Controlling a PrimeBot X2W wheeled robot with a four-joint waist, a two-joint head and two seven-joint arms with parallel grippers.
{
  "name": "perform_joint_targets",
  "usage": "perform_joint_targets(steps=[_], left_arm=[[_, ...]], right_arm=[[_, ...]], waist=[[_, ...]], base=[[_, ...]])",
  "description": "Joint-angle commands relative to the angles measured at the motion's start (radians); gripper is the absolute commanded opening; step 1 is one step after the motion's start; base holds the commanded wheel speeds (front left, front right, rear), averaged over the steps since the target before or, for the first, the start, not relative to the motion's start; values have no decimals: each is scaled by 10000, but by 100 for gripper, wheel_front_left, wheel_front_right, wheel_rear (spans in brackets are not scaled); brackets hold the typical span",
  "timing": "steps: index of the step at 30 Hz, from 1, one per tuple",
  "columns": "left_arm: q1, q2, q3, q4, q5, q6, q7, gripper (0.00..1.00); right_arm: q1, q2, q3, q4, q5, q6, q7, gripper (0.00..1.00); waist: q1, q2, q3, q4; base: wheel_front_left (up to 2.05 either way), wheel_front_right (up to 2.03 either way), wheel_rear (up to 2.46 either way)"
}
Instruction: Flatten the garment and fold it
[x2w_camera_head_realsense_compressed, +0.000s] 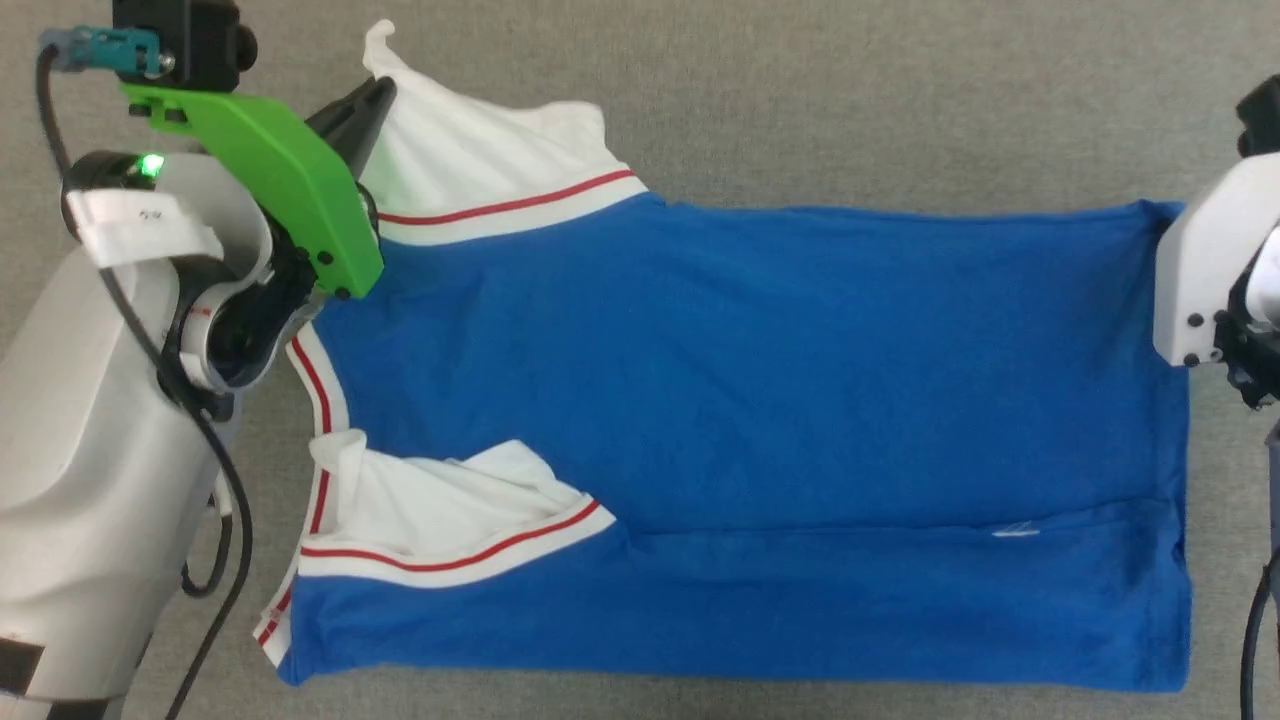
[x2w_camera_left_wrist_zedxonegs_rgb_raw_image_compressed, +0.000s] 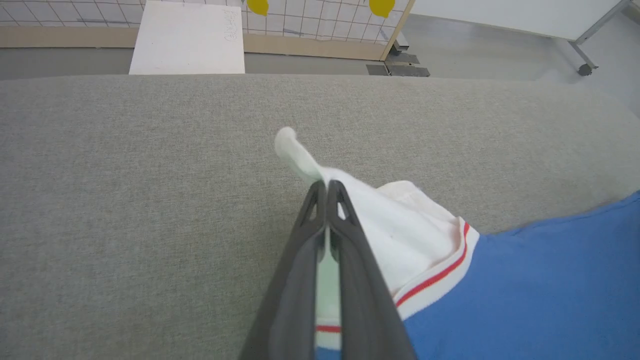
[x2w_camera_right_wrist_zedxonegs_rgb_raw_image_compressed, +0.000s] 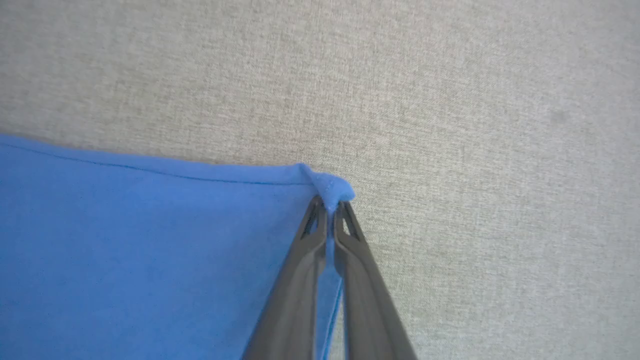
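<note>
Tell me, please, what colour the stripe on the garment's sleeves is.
Red, on white; the garment shows its stripe best in the head view.

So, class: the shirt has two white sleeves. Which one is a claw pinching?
The far sleeve, at the head view's top: the left claw is shut on it. The near sleeve lies loose on the blue body.

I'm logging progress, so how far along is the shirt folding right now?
Done so far: the garment lies spread flat, its near edge seemingly folded in. In hand: the left gripper pinches the far white sleeve, the right gripper the far hem corner. Left: probably folding that far side over.
</note>
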Motion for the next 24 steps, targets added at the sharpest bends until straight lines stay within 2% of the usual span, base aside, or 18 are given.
perform_joint_targets(steps=[1, 7, 17, 24], left_arm=[[291, 52, 94, -77, -150, -2, -114, 0], [1663, 119, 504, -929, -676, 203, -602, 0], [5463, 353, 1210, -2512, -1500, 1355, -1192, 0], [7077, 62, 1146, -2289, -1906, 1701, -1369, 0]], right_arm=[[196, -6, -85, -85, 90, -15, -146, 0], [1237, 53, -428, -471, 376, -15, -816, 0], [3435, 523, -887, -803, 814, -15, -1337, 0], [4444, 812, -1007, -601, 878, -15, -1414, 0]], waist=[[0, -1, -576, -36], [0, -1, -1658, -51], [0, -1, -2721, 72], [0, -1, -2951, 157]], base=[[0, 0, 0], [0, 0, 0], [0, 0, 0], [0, 0, 0]])
